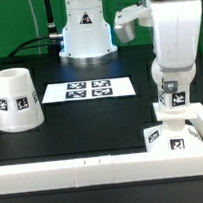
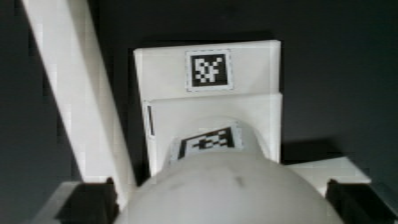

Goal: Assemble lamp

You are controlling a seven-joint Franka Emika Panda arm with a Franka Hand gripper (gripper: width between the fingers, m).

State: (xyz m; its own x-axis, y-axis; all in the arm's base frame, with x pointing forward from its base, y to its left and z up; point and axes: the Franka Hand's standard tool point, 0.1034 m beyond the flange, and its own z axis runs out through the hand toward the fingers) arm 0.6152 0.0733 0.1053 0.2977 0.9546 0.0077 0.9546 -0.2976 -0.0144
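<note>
My gripper is shut on the lamp bulb. It holds the bulb upright, round end up between the fingers and tagged stem pointing down. The stem's lower end meets the top of the flat square base, which lies in the front corner on the exterior view's right. In the wrist view the round bulb fills the near part between my gripper's jaws, with the tagged stem below it and the base beyond. The tapered shade stands alone on the exterior view's left.
The marker board lies flat in the middle of the black table. A white rail runs along the front edge and turns up the right side beside the base; it also shows in the wrist view. The robot's pedestal stands at the back.
</note>
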